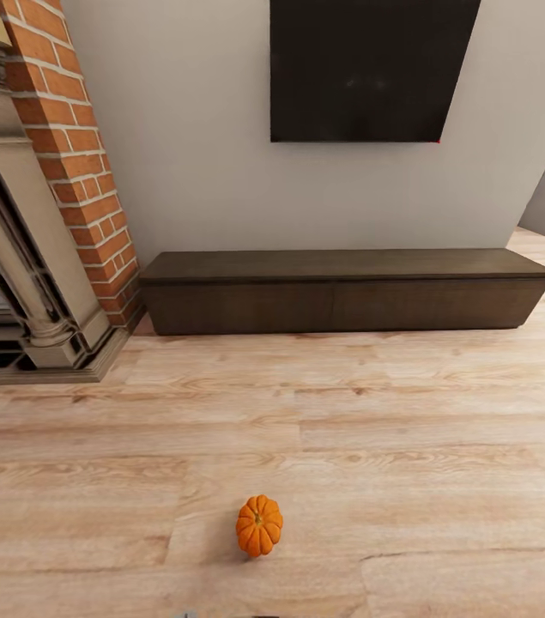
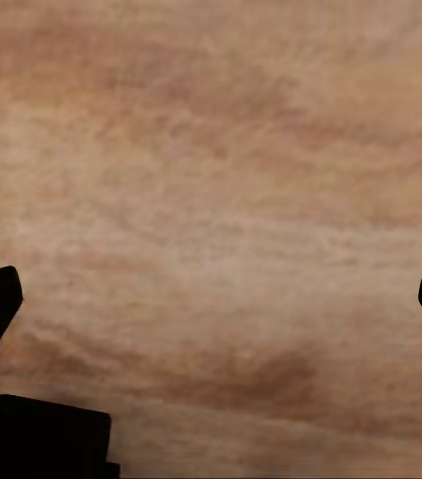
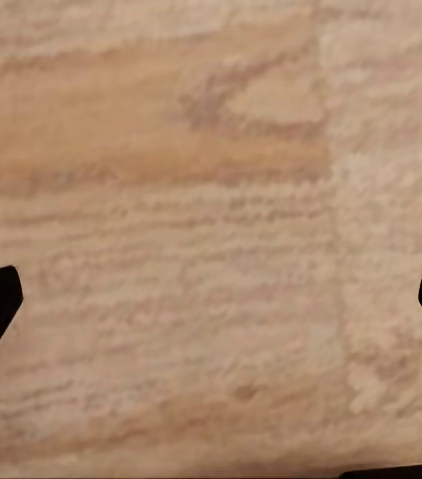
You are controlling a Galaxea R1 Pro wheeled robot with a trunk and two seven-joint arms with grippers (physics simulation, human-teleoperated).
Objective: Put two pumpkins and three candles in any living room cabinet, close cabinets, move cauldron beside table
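The pumpkin sits on the plank floor just ahead of the robot, roughly centred between both arms — left gripper and right gripper gape wide, empty, facing the floor.

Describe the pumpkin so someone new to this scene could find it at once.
Start at the long, low dark-brown cabinet under the black wall screen, then come across the light wood-plank floor toward the camera. The pumpkin sits alone there: small, bright orange, ribbed, with a short dark stem.
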